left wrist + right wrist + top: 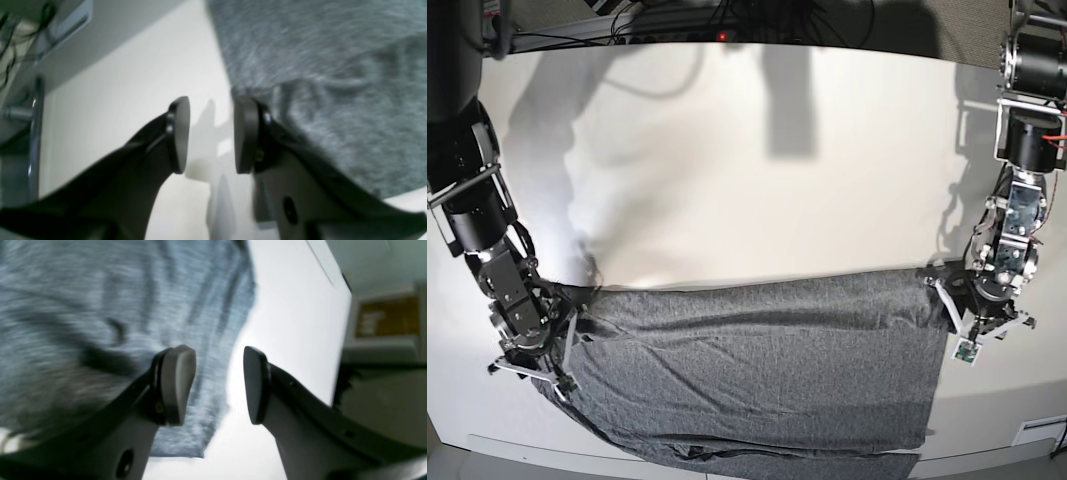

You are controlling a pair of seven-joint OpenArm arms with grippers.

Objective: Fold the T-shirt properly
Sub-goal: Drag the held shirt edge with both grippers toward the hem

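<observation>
- Grey T-shirt (757, 375) lies spread wide and flat across the near half of a white table (757, 180), its lower edge bunched in soft folds near the table's front edge.
- Left gripper (211, 135) sits at the shirt's far corner on the base view's right; its jaws stand apart with only bare table between them, and the cloth edge lies just beside one pad.
- Right gripper (218, 385) sits at the opposite far corner, jaws likewise parted and holding nothing; the shirt's edge lies below the gap, with the other finger over bare table.
- Both black arms rise from the shirt's two sides.
- Dark cables (717, 20) run along the table's far edge.
</observation>
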